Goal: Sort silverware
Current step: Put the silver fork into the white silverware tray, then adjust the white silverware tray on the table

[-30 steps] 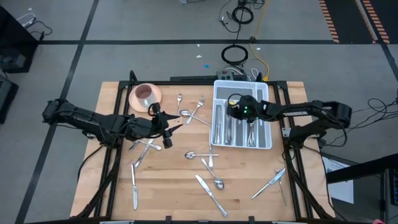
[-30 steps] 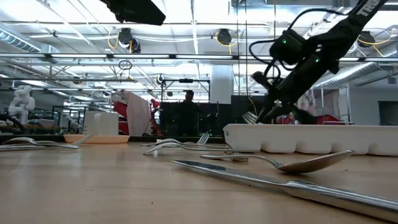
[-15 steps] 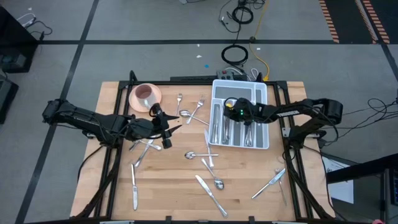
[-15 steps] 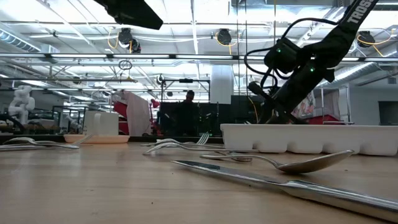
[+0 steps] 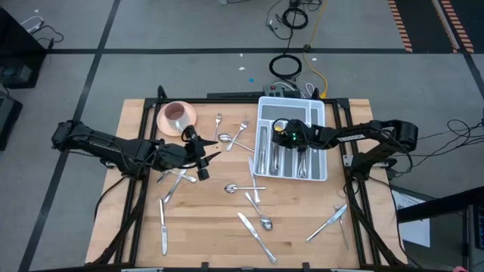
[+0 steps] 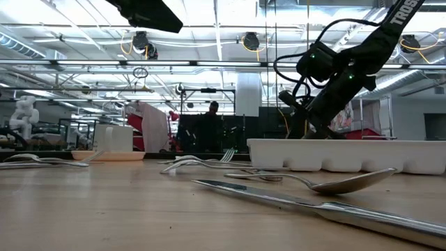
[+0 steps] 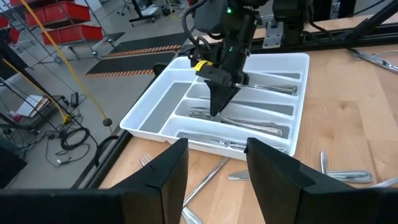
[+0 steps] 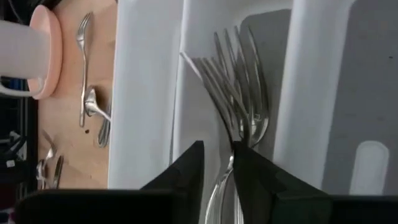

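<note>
High view: the wooden table (image 5: pixel 227 234) has its barest stretch of board along the 6 o'clock edge between the loose pieces, and a clear strip at 9 o'clock beyond the left arm. The white tray (image 5: pixel 292 140) sits toward 2 o'clock, its far wall close to the table's back edge and its right wall near the right edge. The pink bowl (image 5: pixel 177 115) stands at 11 o'clock, just inside the back edge; a white cup stands in it. The right gripper (image 5: pixel 281 137) is down inside the tray's middle compartments, and in the right wrist view its dark fingers (image 8: pixel 186 171) stand slightly parted on either side of the handle of a fork in a stack of forks (image 8: pixel 239 115) lying in one long compartment; whether they grip that handle or only flank it cannot be told. The left wrist view shows more silverware (image 7: pixel 249 124) lying lengthwise in the neighbouring tray compartments, while the compartment nearest the tray's outer wall looks bare. The left gripper (image 5: pixel 203 157) hangs above the board at about 9 o'clock from the tray, well apart from it, its fingers (image 7: pixel 165 180) spread with nothing between them. The rest of the loose pieces lie scattered on the table: two forks and a spoon at 12 o'clock between bowl and tray, a few under the left arm (image 5: pixel 175 177), knives and spoons (image 5: pixel 257 219) toward 6 o'clock, one knife (image 5: pixel 162 227) near the 7 o'clock corner, and two pieces (image 5: pixel 333 219) by the 4 o'clock edge.
</note>
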`<state>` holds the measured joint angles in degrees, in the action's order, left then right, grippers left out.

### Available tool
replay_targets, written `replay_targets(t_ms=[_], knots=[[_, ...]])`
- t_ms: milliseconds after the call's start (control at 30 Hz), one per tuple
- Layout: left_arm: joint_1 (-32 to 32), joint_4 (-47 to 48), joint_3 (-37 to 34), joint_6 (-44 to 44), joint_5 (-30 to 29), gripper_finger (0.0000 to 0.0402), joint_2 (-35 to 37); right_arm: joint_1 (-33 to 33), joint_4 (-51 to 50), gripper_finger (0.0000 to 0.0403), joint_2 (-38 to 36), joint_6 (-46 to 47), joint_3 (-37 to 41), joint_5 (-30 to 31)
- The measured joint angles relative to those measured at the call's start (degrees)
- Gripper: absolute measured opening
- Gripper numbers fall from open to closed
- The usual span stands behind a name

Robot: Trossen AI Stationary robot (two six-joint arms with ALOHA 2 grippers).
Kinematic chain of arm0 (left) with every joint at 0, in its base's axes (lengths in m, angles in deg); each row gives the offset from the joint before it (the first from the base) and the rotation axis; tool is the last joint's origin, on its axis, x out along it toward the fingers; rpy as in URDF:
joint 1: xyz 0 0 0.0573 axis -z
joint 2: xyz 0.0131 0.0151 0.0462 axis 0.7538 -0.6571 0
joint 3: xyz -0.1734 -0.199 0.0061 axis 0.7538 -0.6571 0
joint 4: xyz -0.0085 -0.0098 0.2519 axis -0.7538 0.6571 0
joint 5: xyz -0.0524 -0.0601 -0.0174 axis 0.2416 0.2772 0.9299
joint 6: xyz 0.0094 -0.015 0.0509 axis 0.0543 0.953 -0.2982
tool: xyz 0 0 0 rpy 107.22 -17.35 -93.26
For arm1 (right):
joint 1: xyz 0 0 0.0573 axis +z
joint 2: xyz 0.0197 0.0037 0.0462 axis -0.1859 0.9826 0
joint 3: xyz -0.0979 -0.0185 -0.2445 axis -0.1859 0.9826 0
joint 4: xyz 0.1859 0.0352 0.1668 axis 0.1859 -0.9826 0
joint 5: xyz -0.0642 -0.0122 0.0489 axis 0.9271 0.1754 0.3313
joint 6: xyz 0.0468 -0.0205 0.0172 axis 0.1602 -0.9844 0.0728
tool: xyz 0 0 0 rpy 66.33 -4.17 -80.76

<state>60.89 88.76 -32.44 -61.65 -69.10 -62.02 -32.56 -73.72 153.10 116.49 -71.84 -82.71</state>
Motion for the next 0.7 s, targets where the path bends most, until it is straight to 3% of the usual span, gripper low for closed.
replay_targets(t_ms=[333, 433, 567, 700], knots=[[0.0, 0.0, 0.0, 0.1, 0.0, 0.0168, 0.0, -1.4, -8.1, 0.0111, -10.8, -6.3, 0.2, -0.3], [0.0, 0.0, 0.0, 0.1, 0.0, 0.0168, 0.0, -1.0, -11.9, 0.0108, -15.8, -10.3, 0.2, -3.3], [0.0, 0.0, 0.0, 0.1, 0.0, 0.0168, 0.0, 3.5, -16.5, 0.0073, -22.5, -14.9, 0.2, -9.9], [-0.1, 0.0, 0.0, 0.0, 0.0, 0.0168, 0.0, 12.0, -20.8, 0.001, -25.6, -15.4, 0.2, -10.3]])
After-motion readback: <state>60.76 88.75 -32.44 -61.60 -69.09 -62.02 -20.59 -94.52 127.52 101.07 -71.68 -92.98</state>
